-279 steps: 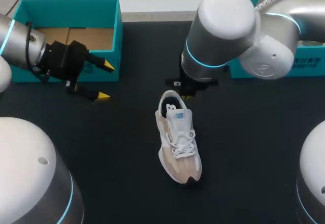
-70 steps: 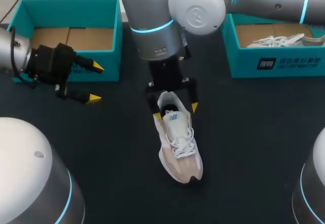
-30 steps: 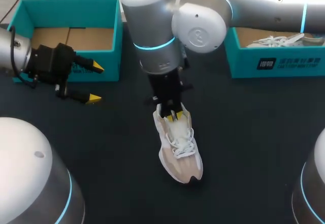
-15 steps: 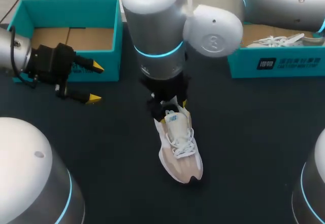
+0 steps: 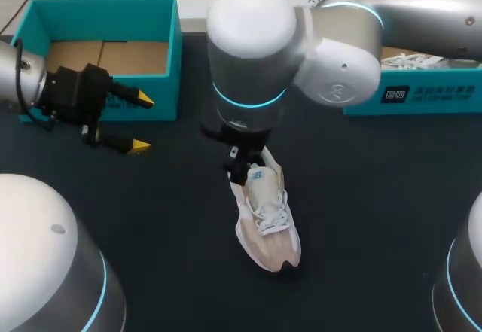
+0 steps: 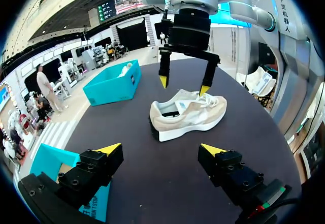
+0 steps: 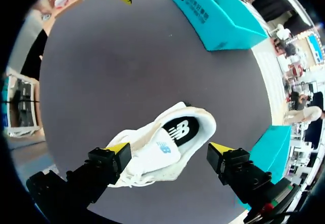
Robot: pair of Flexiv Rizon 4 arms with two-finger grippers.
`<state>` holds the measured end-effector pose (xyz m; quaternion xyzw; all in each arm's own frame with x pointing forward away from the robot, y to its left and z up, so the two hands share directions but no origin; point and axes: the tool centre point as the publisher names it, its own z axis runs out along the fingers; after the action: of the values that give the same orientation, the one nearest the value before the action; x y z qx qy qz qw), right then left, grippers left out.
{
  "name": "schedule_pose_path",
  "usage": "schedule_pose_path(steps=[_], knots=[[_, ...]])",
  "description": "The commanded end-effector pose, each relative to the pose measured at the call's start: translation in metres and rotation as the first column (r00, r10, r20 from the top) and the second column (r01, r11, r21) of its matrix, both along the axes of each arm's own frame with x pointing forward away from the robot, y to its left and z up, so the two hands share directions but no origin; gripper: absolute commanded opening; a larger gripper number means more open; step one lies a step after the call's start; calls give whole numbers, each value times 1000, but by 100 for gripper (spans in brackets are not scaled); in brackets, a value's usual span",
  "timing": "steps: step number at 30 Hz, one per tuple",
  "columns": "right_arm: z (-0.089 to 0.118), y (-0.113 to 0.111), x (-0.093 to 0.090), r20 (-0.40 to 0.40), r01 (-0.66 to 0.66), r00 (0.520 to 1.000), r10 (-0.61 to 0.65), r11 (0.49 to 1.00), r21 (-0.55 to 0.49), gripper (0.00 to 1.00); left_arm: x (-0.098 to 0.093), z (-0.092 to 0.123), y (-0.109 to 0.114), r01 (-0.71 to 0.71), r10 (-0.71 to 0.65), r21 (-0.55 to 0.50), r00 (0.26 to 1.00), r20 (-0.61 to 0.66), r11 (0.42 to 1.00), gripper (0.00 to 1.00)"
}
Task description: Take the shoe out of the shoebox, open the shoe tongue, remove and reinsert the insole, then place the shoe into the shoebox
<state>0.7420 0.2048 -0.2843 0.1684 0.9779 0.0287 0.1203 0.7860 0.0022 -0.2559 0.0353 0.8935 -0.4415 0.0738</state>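
Observation:
A beige and white shoe lies on the black table, toe toward me. My right gripper hangs open just above its heel end, touching nothing; in the head view the arm's wrist hides it. From the right wrist view the shoe lies under the right gripper, and the black insole shows flat inside the opening. My left gripper stands open and empty by the left shoebox, well apart from the shoe.
The teal left shoebox holds only brown cardboard. A second teal shoebox at the back right holds another white shoe. Bare black table surrounds the shoe.
My right gripper, shut at the shoe's tongue a second ago, has opened and lifted off it. The right arm has shifted toward me. The shoe and left arm stayed put.

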Motion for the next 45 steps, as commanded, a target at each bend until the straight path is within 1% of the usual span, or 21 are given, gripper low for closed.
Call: schedule_pose_path(steps=[1, 5, 10, 15, 17, 18, 20, 21, 22, 25, 27, 28, 32, 34, 35, 36, 39, 40, 42, 43, 45], knots=[[-5, 1, 26, 22, -182, 983, 182, 983, -16, 100, -1, 0, 0, -1, 1, 2, 1000, 1, 1000, 100], [-13, 6, 44, 25, -244, 969, 245, 968, -55, 100, -1, 0, 0, -1, 1, 2, 1000, 1, 1000, 100], [-23, 10, 67, 33, -278, 959, 282, 956, -98, 100, -1, 0, 0, -1, 1, 2, 1000, 1, 1000, 100], [-38, 13, 81, 36, -300, 951, 306, 947, -118, 100, -1, 0, 0, -1, 1, 2, 1000, 1, 1000, 100], [-46, 11, 86, 37, -311, 947, 318, 941, -134, 100, -1, 0, 0, -1, 1, 2, 1000, 1, 1000, 100], [-50, 9, 89, 34, -340, 937, 347, 932, -128, 100, -1, 0, 0, -1, 1, 2, 1000, 1, 1000, 100], [-57, 4, 95, 37, -333, 940, 340, 934, -128, 100, -1, 0, 0, -1, 1, 2, 1000, 1, 1000, 100], [-60, 2, 97, 23, -348, 935, 354, 929, -125, 100, -1, 0, 0, -1, 1, 2, 1000, 1, 1000, 100], [-63, 0, 99, 33, -352, 933, 359, 926, -138, 100, -1, 0, 0, -1, 1, 2, 1000, 1, 1000, 100], [-72, -4, 104, 12, -382, 922, 387, 913, -143, 100, -1, 0, 0, -1, 1, 2, 1000, 1, 1000, 100], [-76, -7, 106, 21, -387, 918, 395, 908, -162, 100, -1, 0, 0, -1, 1, 2, 1000, 1, 1000, 100], [-77, -9, 107, 4, -396, 916, 401, 904, -160, 87, -1, 0, 0, -1, 1, 2, 1000, 1, 1000, 100], [-82, -12, 109, -6, -401, 914, 405, 902, -161, 78, -1, 0, 0, -1, 1, 2, 1000, 1, 1000, 100], [-84, -12, 108, -11, -404, 913, 408, 900, -165, 71, -1, 0, 0, -1, 1, 2, 1000, 1, 1000, 100], [-86, -12, 108, -15, -406, 912, 410, 898, -166, 55, -1, 0, 0, -1, 1, 2, 1000, 1, 1000, 100], [-88, -11, 107, -19, -405, 913, 408, 898, -175, 50, -1, 0, 0, -1, 1, 2, 1000, 1, 1000, 100], [-90, -11, 105, -21, -396, 916, 400, 900, -183, 51, -1, 0, 0, -1, 1, 2, 1000, 1, 1000, 100], [-90, -11, 104, -21, -397, 916, 400, 900, -183, 50, -1, 0, 0, -1, 1, 2, 1000, 1, 1000, 100], [-92, -10, 102, -26, -388, 920, 390, 903, -183, 53, -1, 0, 0, -1, 1, 2, 1000, 1, 1000, 100], [-93, -10, 101, -26, -389, 920, 391, 903, -185, 51, -1, 0, 0, -1, 1, 2, 1000, 1, 1000, 100], [-94, -10, 101, -31, -379, 924, 380, 905, -191, 56, -1, 0, 0, -1, 1, 2, 1000, 1, 1000, 100]])
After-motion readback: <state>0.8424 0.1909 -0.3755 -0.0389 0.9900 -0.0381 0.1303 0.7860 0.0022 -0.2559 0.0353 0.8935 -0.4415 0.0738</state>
